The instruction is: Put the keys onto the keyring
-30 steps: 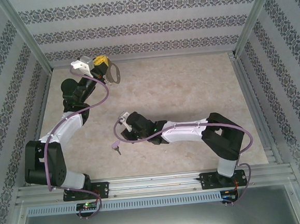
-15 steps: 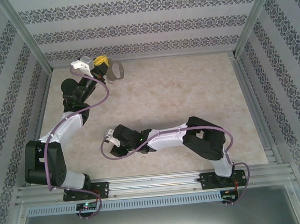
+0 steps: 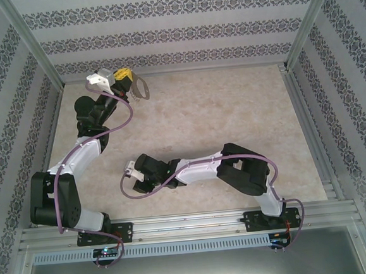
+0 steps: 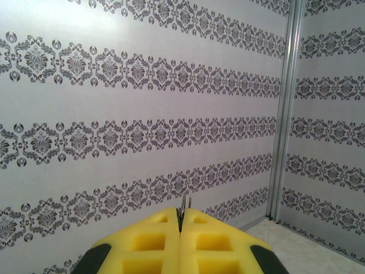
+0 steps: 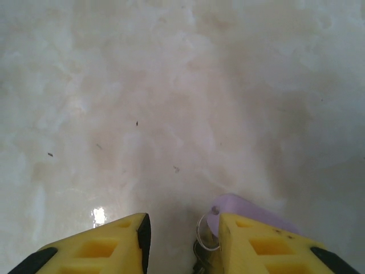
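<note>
At the far left of the table, my left gripper (image 3: 130, 82) is raised and shut on the keyring (image 3: 144, 89), a grey metal loop sticking out to its right. In the left wrist view the yellow fingers (image 4: 154, 240) are pressed together, with a thin metal edge of the keyring (image 4: 183, 204) poking up between them. My right gripper (image 3: 130, 174) hangs low over the table near the front left, jaws open. In the right wrist view the lilac key (image 5: 242, 206) with its small silver ring (image 5: 205, 235) lies on the table against the right finger (image 5: 268, 245), partly hidden by it.
The beige marbled table (image 3: 231, 108) is fenced by patterned walls (image 3: 175, 33) at the back and sides. An aluminium rail (image 3: 196, 223) runs along the near edge. A purple cable (image 3: 174, 182) loops beside the right wrist.
My right arm has swung left and toward the near edge, coming down over the key, and its jaws have widened. The keyring in the left gripper has turned slightly.
</note>
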{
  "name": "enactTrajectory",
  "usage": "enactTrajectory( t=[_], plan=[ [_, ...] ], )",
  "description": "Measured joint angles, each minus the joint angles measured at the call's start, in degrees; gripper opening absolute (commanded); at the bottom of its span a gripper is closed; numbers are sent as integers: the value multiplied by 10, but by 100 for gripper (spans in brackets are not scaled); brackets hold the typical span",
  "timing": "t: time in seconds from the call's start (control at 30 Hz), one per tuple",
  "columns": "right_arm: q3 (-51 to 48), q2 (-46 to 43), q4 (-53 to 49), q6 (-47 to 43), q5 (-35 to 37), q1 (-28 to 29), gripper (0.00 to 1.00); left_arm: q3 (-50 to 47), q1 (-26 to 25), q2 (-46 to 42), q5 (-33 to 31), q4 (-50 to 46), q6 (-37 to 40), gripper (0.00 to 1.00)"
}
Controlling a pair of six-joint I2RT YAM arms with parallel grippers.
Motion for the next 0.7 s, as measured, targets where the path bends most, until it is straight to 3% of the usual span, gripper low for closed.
enactTrajectory(
  t=[0.4,0.7],
  plan=[
    [8,23,0,0,3,0,32,1,0,0,0,0,0,0],
    [9,26,4,0,12,0,5,1,0,1,0,0,-1,0]
  ],
)
